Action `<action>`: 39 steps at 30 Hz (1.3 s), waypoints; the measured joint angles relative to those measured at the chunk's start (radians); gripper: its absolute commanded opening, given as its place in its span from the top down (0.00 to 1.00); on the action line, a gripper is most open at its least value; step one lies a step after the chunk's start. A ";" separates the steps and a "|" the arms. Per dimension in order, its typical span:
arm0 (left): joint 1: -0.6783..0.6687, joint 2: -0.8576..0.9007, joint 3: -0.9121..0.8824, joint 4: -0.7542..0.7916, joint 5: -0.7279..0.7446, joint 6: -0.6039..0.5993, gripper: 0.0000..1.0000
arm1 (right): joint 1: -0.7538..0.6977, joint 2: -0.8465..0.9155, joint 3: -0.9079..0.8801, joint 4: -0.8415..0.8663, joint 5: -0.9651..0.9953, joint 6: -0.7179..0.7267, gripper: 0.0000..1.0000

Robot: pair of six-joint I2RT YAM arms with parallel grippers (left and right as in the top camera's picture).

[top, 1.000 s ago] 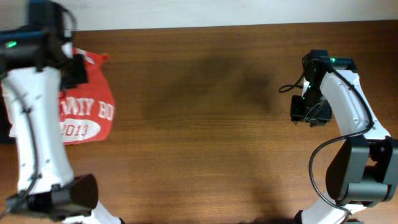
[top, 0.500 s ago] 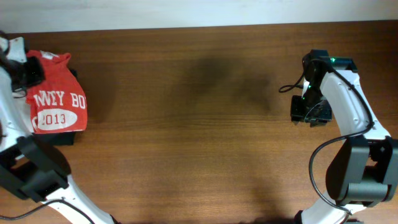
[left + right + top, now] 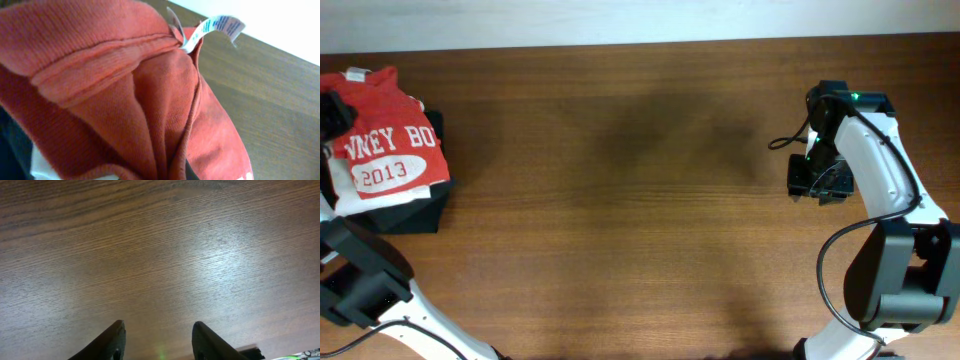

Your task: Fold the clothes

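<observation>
The clothes, a folded red-orange T-shirt (image 3: 390, 150) with white lettering and "2013", lie at the far left on a stack of other garments. My left gripper (image 3: 330, 112) is at the shirt's left edge and shut on it. In the left wrist view bunched red fabric (image 3: 150, 100) and a white label (image 3: 215, 27) fill the frame and hide the fingers. My right gripper (image 3: 817, 180) hovers over bare wood at the right, open with nothing between its fingers (image 3: 157, 340).
Under the shirt lie a white folded garment (image 3: 350, 195) and a black folded garment (image 3: 420, 210). The wooden table (image 3: 640, 200) stretches between the arms. The right arm's base (image 3: 785, 358) stands at the lower right.
My left gripper has carried the red shirt left and back, from over the table onto the stack at the far left edge. The right arm has not moved.
</observation>
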 measured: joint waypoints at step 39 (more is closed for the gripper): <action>-0.222 0.000 0.000 -0.134 -0.333 -0.096 0.01 | 0.000 0.000 0.000 0.008 -0.009 -0.007 0.27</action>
